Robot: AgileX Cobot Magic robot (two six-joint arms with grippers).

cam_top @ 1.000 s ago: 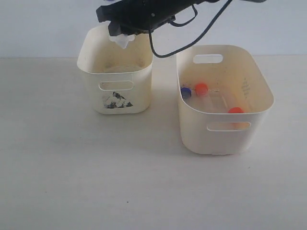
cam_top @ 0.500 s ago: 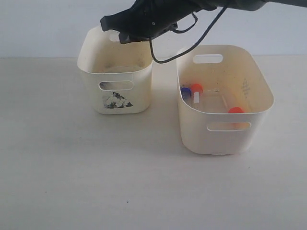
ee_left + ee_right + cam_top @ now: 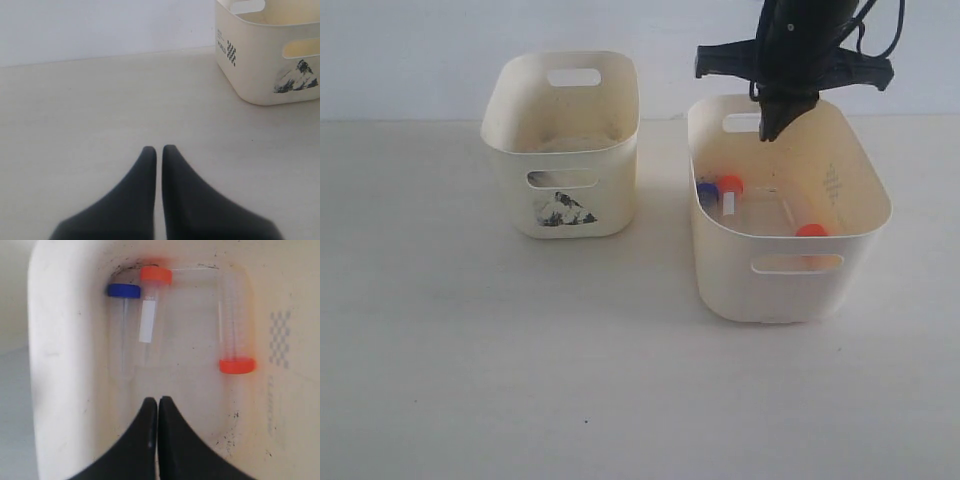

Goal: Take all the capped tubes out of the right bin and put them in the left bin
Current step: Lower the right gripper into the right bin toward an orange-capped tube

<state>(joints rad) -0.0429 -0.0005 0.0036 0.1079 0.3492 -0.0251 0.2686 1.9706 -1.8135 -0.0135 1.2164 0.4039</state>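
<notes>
The larger plain right bin (image 3: 790,285) (image 3: 60,365) holds three clear capped tubes lying flat: one with a blue cap (image 3: 123,290) (image 3: 706,192), one with an orange-red cap (image 3: 155,274) (image 3: 729,184) beside it, and another orange-red capped tube (image 3: 237,365) (image 3: 811,231) apart from them. My right gripper (image 3: 770,132) (image 3: 158,401) hangs shut and empty above this bin's far end. The smaller stickered left bin (image 3: 563,215) (image 3: 270,80) stands to the left; its inside is hard to read. My left gripper (image 3: 158,149) is shut over bare table, out of the exterior view.
Both bins stand on a pale tabletop (image 3: 520,360) before a white wall. A gap of table separates the two bins. A black cable trails from the right arm (image 3: 880,30).
The right arm swung from above the left bin across to above the right bin. The tubes in the right bin have not moved in the last half second.
</notes>
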